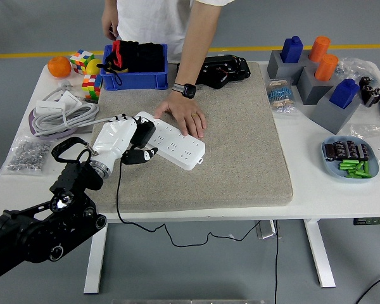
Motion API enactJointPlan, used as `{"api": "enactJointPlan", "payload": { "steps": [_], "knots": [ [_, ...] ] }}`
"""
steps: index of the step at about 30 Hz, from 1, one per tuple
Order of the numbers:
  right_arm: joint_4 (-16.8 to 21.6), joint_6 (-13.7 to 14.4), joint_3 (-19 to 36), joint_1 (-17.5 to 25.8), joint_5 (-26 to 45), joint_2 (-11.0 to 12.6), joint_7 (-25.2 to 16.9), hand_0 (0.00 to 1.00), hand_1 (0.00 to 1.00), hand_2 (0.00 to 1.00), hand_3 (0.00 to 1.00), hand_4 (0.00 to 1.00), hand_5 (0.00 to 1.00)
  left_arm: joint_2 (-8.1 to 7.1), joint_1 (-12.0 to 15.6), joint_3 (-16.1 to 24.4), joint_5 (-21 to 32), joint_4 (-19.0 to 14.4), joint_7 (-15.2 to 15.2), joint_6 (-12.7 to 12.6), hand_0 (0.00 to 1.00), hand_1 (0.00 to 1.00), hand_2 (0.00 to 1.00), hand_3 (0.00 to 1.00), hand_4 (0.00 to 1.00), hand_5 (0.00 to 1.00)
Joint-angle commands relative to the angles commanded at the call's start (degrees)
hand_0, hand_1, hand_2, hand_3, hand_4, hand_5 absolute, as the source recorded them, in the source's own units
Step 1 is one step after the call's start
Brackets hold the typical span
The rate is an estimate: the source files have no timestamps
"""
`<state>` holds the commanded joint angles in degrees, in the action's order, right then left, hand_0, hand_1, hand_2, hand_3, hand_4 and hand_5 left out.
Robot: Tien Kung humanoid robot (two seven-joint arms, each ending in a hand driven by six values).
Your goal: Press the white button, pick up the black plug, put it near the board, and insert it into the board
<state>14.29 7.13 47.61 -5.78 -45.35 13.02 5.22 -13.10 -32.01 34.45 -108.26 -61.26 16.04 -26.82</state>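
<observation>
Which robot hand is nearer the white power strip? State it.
Left. The left robot hand holds the black plug at the white power strip; the right robot hand is out of view.

I see the long white plastic power strip board (172, 141) lying flat and slanted, left of frame centre, on the grey felt mat. The black plug (141, 133) sits at its left end, its black cord trailing down over the table's near edge.

An orange (59, 66) sits by cubes (81, 60) and a blue bin (134, 80).
</observation>
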Motion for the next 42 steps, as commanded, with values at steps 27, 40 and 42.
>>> {"api": "enactJointPlan", "payload": {
  "steps": [27, 40, 42],
  "knots": [
    [0.0, -0.1, -0.4, -0.2, 0.3, 0.0, 0.1, 0.823, 0.653, 0.654, 0.624, 0.757, 0.494, 3.06, -4.1, -3.3, 3.4, 8.8, -0.6, 1.1, 0.879, 0.794, 0.673, 0.68, 0.812, 0.295],
    [0.0, -0.1, -0.5, -0.1, 0.2, 0.1, 0.1, 0.823, 0.652, 0.653, 0.624, 0.757, 0.495, 1.68, -1.5, 3.0, 2.8, 3.6, -2.5, -1.3, 0.867, 0.795, 0.684, 0.69, 0.811, 0.292],
    [0.0, -0.1, -0.5, -0.1, 0.2, 0.1, 0.1, 0.823, 0.652, 0.653, 0.624, 0.757, 0.495, 1.27, -0.4, 5.4, 2.0, 1.6, -2.7, -1.8, 0.867, 0.795, 0.684, 0.69, 0.811, 0.292]
  ]
}}
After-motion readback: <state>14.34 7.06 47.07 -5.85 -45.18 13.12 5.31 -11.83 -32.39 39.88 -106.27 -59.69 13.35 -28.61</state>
